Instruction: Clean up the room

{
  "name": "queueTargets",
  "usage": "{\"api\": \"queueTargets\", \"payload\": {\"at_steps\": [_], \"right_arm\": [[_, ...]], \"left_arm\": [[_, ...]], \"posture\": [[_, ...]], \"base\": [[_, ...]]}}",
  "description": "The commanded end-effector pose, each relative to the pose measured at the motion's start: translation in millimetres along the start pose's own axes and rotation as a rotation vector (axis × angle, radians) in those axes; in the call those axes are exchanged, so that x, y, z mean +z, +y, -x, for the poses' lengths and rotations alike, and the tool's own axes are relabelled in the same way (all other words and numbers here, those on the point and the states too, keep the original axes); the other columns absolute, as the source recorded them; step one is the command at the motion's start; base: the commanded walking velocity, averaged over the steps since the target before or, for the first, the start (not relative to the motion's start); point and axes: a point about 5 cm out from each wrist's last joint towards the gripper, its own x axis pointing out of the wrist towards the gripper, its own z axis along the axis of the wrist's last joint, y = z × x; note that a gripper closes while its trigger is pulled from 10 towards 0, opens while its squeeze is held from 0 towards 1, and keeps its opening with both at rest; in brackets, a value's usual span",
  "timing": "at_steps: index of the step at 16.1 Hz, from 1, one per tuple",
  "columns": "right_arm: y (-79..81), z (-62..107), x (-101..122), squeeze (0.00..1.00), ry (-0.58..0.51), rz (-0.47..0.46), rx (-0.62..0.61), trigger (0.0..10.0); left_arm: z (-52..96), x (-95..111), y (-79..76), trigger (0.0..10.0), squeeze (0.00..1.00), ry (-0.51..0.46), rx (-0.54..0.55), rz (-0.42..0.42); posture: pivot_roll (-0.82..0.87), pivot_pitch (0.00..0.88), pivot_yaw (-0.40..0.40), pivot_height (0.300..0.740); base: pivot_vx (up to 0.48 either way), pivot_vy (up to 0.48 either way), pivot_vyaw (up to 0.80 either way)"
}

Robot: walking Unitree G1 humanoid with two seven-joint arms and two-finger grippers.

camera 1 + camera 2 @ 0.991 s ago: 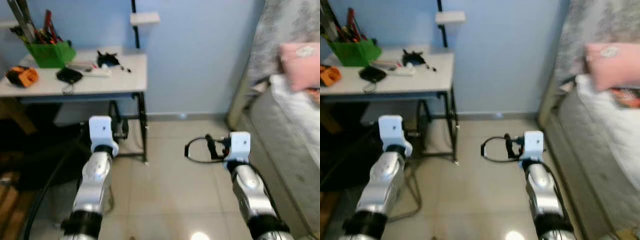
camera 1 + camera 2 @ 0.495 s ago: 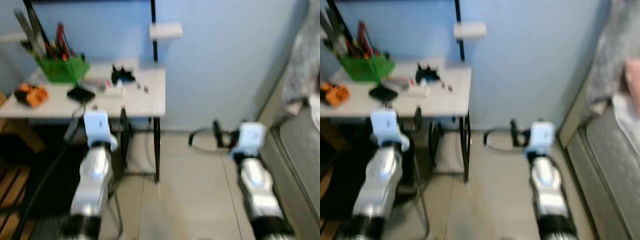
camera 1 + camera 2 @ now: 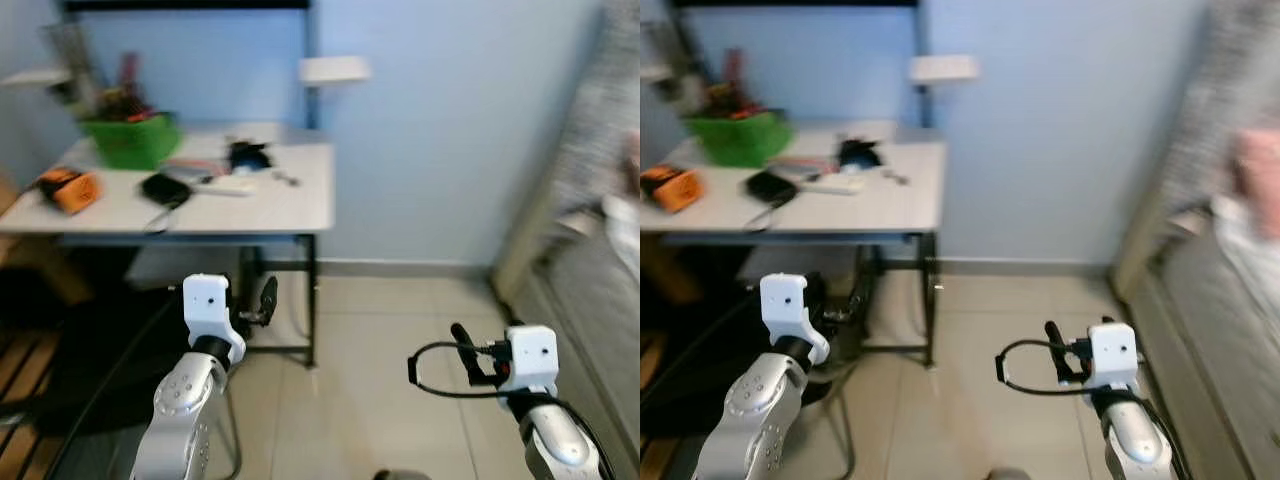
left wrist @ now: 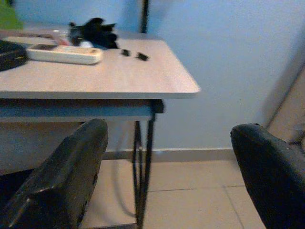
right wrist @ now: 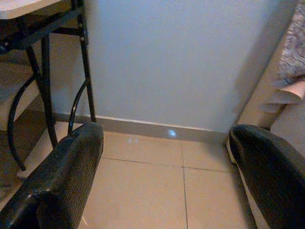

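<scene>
since a second ago the view has swung toward the desk (image 3: 290, 205); left end effector (image 4: 167, 162) and right end effector (image 5: 167, 167) hang spread and empty, drawn back; the clutter (image 3: 240, 158) waits on the desk.

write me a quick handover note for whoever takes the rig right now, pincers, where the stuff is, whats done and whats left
Left pincer: open, holding nothing, raised toward the white table.
Right pincer: open, holding nothing, over the tiled floor facing the blue wall.
On the table: green bin of tools, orange device, black pouch, white remote, a black tangle and small black bits.
Bed edge on the robot's right.
Done: nothing picked up.
Left: the table clutter, probably the first thing to tidy.
</scene>
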Motion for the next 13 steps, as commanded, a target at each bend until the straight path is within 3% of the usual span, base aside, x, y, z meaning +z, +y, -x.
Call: {"api": "queueTargets", "payload": {"at_steps": [1,10,11,13], "right_arm": [[1.3,-2.0,4,0.00,-0.011,0.007,0.011,10.0],[1.3,-2.0,4,0.00,-0.011,0.007,0.011,10.0],[27.4,-13.7,10,0.00,-0.002,-0.061,0.055,10.0],[33.2,-24.8,14,0.00,-0.005,-0.082,0.068,10.0]], "left_arm": [[0.4,3,1.0,10.0,0.00,-0.003,-0.002,-0.001],[0.4,3,1.0,10.0,0.00,-0.003,-0.002,-0.001],[-13.8,13,1.9,10.0,0.00,-0.033,0.025,0.038],[-14.6,13,9.9,10.0,0.00,-0.026,0.060,0.017]], "posture": [[-0.08,0.000,0.059,0.740],[-0.08,0.000,0.059,0.740],[-0.08,0.000,0.053,0.740],[-0.04,0.000,0.046,0.740]], "base": [[0.000,0.000,0.00],[0.000,0.000,0.00],[0.000,0.000,0.00],[0.000,0.000,0.00]]}}
